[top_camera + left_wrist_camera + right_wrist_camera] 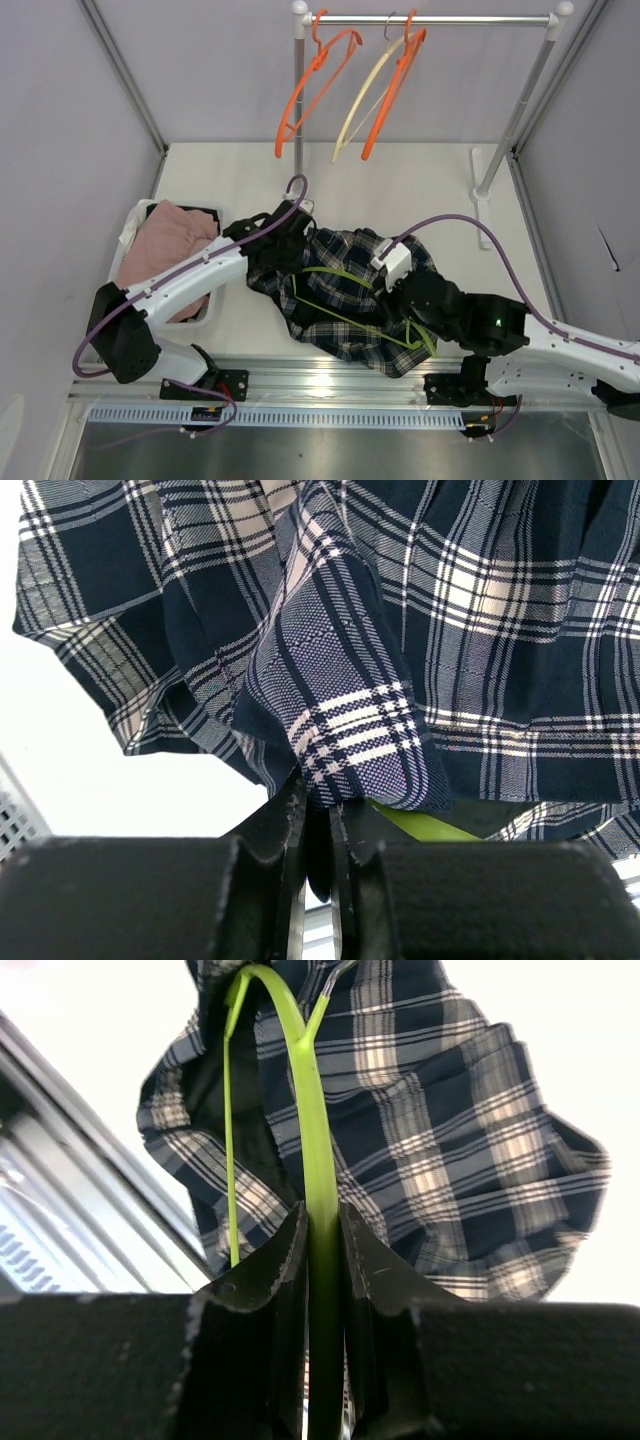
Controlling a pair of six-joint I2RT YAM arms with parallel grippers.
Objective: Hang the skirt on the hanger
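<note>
The left gripper (pixel 318 825) pinches a fold of the plaid skirt (pixel 340 300) on the bench (pixel 420 190); the right gripper (pixel 322 1260) is clamped on the lime-green hanger (pixel 305 1090).

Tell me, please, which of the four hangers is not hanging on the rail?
The lime-green hanger, lying across the plaid skirt and clamped in the right gripper. The two orange hangers and the cream hanger hang from the rail.
</note>
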